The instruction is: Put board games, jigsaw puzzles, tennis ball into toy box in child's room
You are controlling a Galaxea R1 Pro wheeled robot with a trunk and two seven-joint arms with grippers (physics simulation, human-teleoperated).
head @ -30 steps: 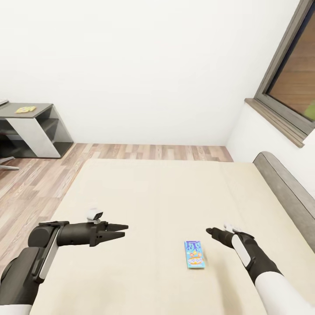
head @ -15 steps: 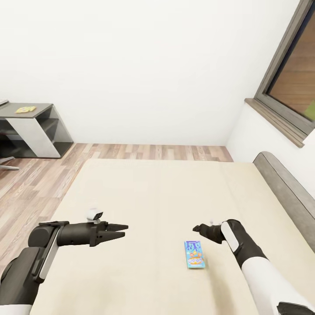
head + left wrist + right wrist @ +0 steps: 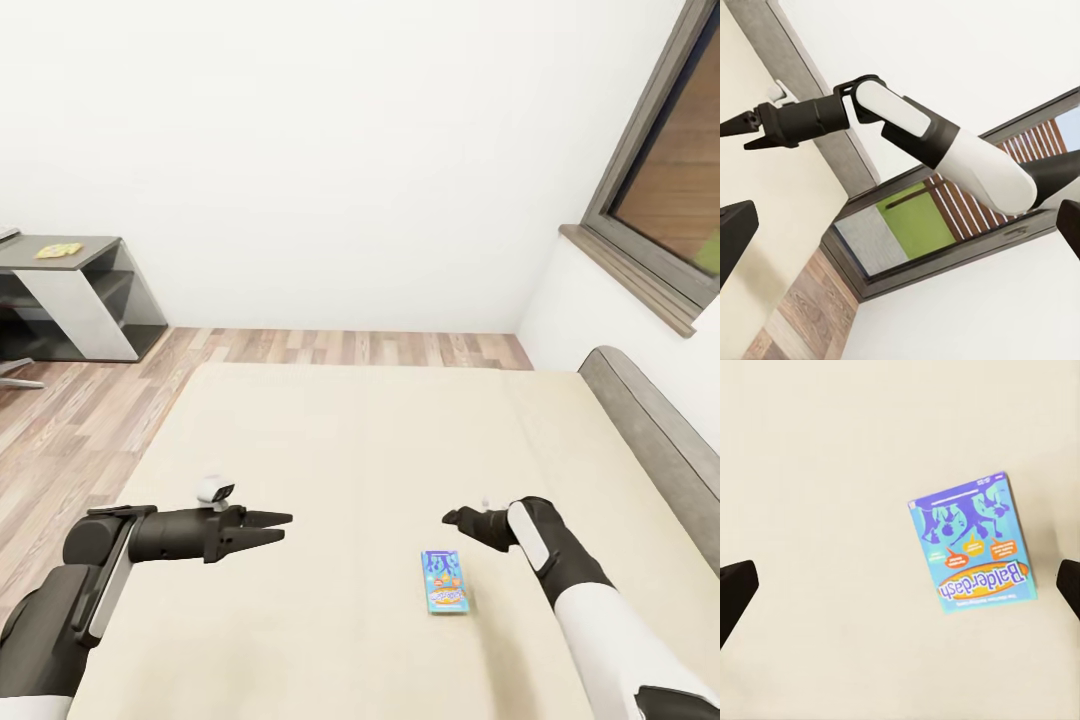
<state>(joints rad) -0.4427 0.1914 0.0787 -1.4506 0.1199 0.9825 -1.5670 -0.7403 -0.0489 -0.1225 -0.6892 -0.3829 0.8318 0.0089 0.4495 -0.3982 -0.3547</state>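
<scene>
A small blue board game (image 3: 444, 581) lies flat on the cream bed (image 3: 340, 440), near its front. In the right wrist view the same board game (image 3: 971, 544) shows from above, printed side up. My right gripper (image 3: 452, 518) hovers open just beyond the box, a little above the mattress, with its dark fingertips (image 3: 735, 589) spread wide. My left gripper (image 3: 280, 528) is open too, held level over the bed well to the left of the box. The table (image 3: 70, 262) stands far off at the left, with a flat yellow-green thing (image 3: 58, 250) on it, too small to tell.
The low grey headboard (image 3: 650, 420) runs along the bed's right side under a grey-framed window (image 3: 660, 190). Wood-plank floor (image 3: 70, 420) lies between the bed and the table. A white wall closes the far side.
My right arm has swung left and slightly forward, so its gripper now sits just beyond the blue box. In the last half second it barely moved. The left arm stayed put.
</scene>
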